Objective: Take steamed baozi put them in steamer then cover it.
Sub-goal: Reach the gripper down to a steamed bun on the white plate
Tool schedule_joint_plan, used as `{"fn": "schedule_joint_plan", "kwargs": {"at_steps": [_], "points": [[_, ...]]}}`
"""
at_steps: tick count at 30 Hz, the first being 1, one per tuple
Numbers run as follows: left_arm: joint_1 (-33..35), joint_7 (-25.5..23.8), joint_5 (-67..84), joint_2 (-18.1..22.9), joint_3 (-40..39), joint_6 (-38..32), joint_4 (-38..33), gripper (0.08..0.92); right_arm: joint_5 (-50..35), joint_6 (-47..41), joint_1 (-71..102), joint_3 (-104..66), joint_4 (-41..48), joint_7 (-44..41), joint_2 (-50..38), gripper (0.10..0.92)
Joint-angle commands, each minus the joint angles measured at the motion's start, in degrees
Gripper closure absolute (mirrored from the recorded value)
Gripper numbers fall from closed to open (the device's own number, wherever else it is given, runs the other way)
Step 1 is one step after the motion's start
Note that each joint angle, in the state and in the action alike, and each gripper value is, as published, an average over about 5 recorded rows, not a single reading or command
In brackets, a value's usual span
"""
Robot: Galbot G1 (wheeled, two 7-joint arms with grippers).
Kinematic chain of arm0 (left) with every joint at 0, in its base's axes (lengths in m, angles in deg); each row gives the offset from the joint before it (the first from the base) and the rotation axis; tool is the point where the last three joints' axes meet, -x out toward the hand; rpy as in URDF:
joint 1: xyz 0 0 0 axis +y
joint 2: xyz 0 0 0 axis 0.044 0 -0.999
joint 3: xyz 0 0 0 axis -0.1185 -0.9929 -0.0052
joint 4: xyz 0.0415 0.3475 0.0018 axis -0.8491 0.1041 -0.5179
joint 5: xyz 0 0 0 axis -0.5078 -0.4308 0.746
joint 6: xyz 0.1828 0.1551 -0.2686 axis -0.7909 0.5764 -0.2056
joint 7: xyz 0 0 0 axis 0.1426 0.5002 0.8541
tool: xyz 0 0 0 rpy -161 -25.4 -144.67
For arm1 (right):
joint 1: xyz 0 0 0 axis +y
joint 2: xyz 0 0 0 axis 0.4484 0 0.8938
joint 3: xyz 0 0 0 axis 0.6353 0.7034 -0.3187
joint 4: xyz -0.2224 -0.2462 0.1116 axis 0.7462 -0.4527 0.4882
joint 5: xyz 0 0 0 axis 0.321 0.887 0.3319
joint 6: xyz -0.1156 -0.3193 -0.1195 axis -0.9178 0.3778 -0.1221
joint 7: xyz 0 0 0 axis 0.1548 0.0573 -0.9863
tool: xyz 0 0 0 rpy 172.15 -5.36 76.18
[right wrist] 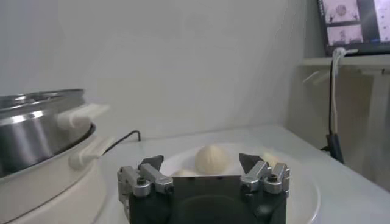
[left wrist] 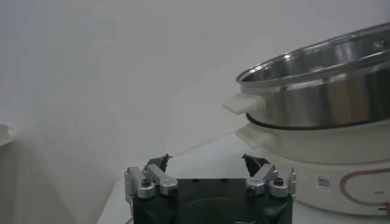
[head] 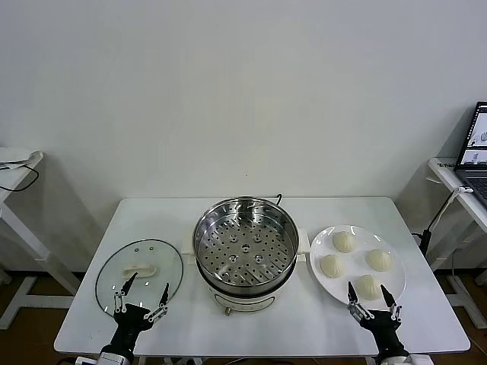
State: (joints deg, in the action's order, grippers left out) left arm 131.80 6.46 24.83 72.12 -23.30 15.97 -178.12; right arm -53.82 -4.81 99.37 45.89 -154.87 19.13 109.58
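Observation:
Several cream-white baozi (head: 344, 241) lie on a white plate (head: 396, 268) at the right of the table. The steel steamer (head: 245, 242) with its perforated tray stands open at the centre; it shows in the left wrist view (left wrist: 323, 85) and the right wrist view (right wrist: 36, 122). The glass cover (head: 139, 274) with a cream handle lies flat on the left. My left gripper (head: 141, 293) is open and empty at the cover's near edge. My right gripper (head: 372, 294) is open and empty at the plate's near edge, a baozi (right wrist: 211, 159) just ahead of it.
The white table (head: 304, 319) carries all the items. A side table with a laptop (head: 475, 148) stands at the far right, another side table with cables (head: 19, 171) at the far left. A black cord runs behind the steamer.

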Motion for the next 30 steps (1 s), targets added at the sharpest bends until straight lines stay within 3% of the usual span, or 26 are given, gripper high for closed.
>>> {"fn": "schedule_joint_plan", "kwargs": {"at_steps": [1, 9, 15, 21, 30], "points": [[0.12, 0.02, -0.07, 0.04, -0.29, -0.13, -0.34, 0.177, -2.65, -6.93, -14.15, 0.0, 2.3, 4.54, -3.7, 0.203], [0.36, 0.07, -0.05, 0.06, -0.09, -0.1, -1.7, 0.177, -9.45, -9.95, -39.83, 11.12, 17.85, 5.94, -11.07, 0.203], [0.47, 0.14, -0.04, 0.23, -0.16, -0.01, -2.53, 0.177, -15.7, -11.74, -58.28, 23.74, 33.28, -0.37, -14.81, 0.203], [0.56, 0.21, -0.02, 0.22, -0.03, -0.05, -2.83, 0.177, -16.32, -13.81, -69.48, 37.81, 44.02, -20.89, -21.04, 0.203], [0.61, 0.62, 0.0, 0.05, 0.06, -0.02, -3.19, 0.177, -0.1, -7.59, -86.95, 54.54, 62.06, -61.96, -22.56, 0.203]]}}
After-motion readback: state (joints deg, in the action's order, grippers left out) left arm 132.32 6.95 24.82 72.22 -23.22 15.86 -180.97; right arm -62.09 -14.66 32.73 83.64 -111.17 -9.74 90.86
